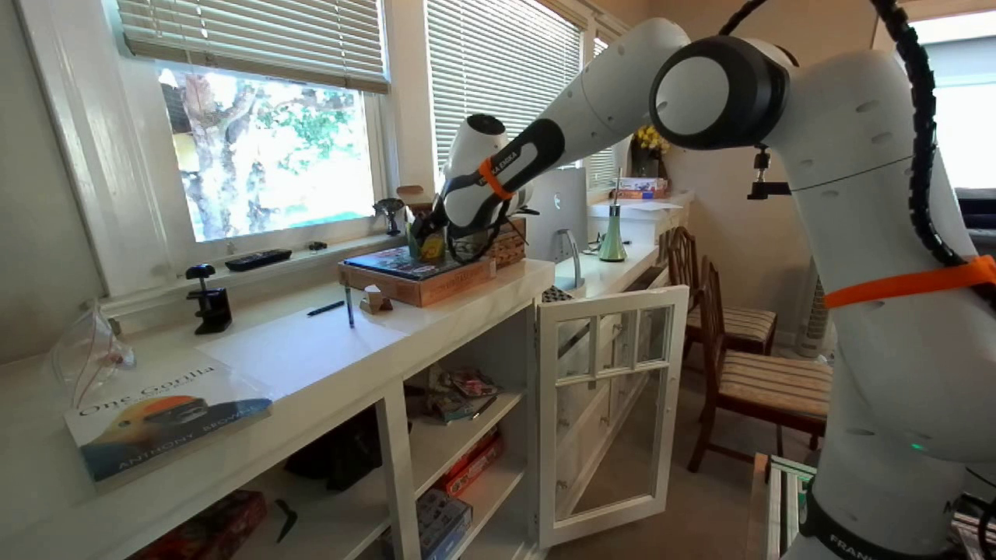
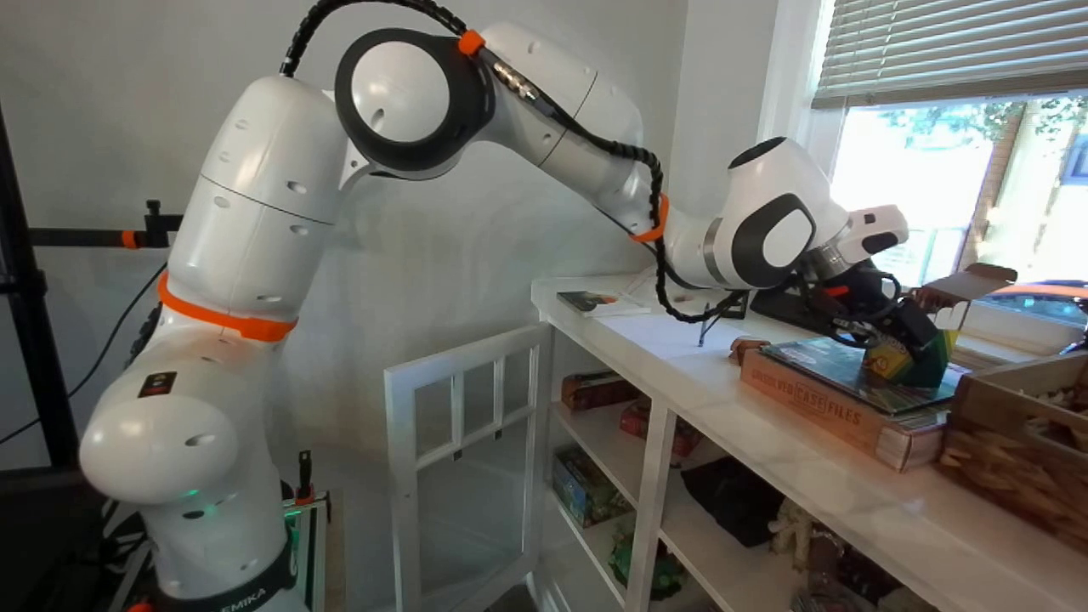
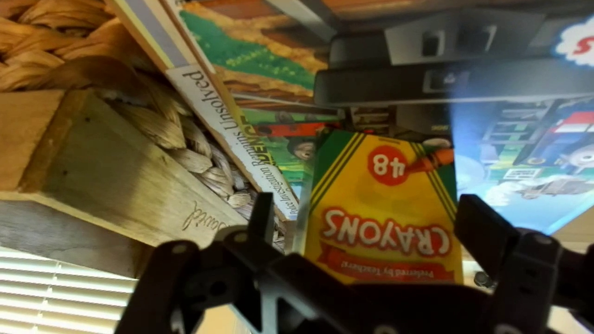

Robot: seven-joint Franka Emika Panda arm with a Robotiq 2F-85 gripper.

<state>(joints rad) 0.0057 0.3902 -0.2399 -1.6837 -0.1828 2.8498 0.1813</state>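
Note:
A yellow and green crayon box [image 3: 385, 185] stands on a flat game box, its lettering upside down in the wrist view. My gripper [image 3: 367, 208] is open, with one finger on either side of the crayon box. Background shows between the left finger [image 3: 262, 218] and the carton; the right finger [image 3: 485, 227] lies close along its edge, and I cannot tell whether it touches. In both exterior views the arm reaches down over the crayon box [image 2: 891, 359]. The game box [image 2: 816, 399] lies on the white counter [image 2: 765, 450].
A woven wooden crate [image 2: 1011, 442] sits beside the game box. On the counter are a pen [image 1: 325, 308], white paper [image 1: 288, 346], a black clamp [image 1: 210, 303] and a book [image 1: 167, 420]. Below, a glass-paned cabinet door [image 1: 611, 420] hangs open. Behind the arm stands a monitor [image 1: 560, 206].

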